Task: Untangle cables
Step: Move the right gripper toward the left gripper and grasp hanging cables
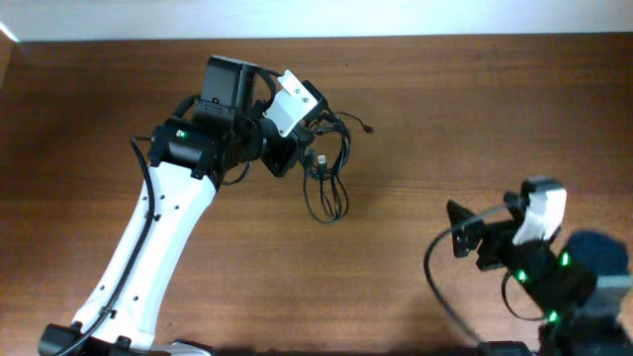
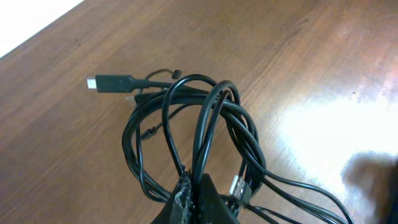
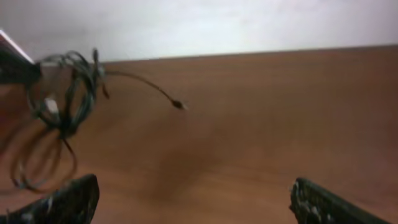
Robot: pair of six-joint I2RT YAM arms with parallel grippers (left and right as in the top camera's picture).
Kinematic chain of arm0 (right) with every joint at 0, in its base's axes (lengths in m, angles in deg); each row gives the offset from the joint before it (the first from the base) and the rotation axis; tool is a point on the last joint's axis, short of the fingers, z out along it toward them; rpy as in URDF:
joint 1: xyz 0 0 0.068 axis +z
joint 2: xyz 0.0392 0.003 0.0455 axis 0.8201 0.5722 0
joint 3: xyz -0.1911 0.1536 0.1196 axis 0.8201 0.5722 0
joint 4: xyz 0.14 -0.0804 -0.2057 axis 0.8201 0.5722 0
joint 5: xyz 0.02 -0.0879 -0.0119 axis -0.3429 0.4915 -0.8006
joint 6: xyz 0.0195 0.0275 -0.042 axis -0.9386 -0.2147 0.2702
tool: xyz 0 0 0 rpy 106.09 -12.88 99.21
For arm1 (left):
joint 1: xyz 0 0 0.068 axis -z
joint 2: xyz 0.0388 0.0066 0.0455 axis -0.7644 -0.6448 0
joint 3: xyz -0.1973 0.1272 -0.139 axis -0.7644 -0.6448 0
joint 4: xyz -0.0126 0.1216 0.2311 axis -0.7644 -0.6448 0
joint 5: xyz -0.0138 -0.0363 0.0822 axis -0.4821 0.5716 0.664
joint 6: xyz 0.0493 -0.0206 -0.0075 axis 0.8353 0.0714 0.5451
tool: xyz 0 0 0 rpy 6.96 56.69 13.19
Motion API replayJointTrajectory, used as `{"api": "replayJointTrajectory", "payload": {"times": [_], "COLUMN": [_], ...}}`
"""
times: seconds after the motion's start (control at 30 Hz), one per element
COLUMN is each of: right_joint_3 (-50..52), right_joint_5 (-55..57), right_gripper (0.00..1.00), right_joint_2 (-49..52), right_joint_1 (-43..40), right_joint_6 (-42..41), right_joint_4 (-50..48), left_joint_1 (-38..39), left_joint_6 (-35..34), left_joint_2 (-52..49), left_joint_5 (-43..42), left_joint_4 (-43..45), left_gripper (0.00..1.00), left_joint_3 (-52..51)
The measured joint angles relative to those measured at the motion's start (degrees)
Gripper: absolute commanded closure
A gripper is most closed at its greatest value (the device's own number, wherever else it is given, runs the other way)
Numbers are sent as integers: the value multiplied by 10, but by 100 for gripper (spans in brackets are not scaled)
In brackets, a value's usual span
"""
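Several cables (image 2: pixel 250 132) bunched in the left claw (image 2: pixel 194 198) — right claw (image 3: pixel 196 202) agape.

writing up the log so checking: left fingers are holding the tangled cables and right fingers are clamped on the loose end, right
Not quite. The right fingers are wide open and grip nothing; the loose end sticks out free, well away from them, as the right wrist view shows. The left fingers are holding the tangled cables.
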Motion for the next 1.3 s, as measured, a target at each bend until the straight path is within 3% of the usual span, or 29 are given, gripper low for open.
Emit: {"api": "replayJointTrajectory", "payload": {"times": [0.13,0.3,0.4,0.47,0.63,0.83,1.3], "right_joint_3": [-122,-135,-135,-135,-136,-136,-136], "right_joint_5": [-104,-228,-336,-390,-447,-461,-295], "right_gripper": [1,1,0,7,7,13,15], "right_joint_2": [172,294,369,408,423,423,423], "right_joint_1": [0,0,0,0,38,125,130], "right_joint_6": [-28,-110,-156,-169,-160,-157,-157], "right_joint_4": [45,32,23,23,-38,-158,-118], "left_joint_1": [0,0,0,0,0,0,0], "left_joint_6": [-14,-75,-135,-184,-318,-361,-368], "left_joint_2": [0,0,0,0,0,0,0], "left_joint_5": [-11,-14,-13,0,76,103,82], "left_joint_4": [2,36,66,87,98,95,78], "left_gripper": [100,100,100,100,100,100,100], "left_joint_3": [0,0,0,0,0,0,0]}}
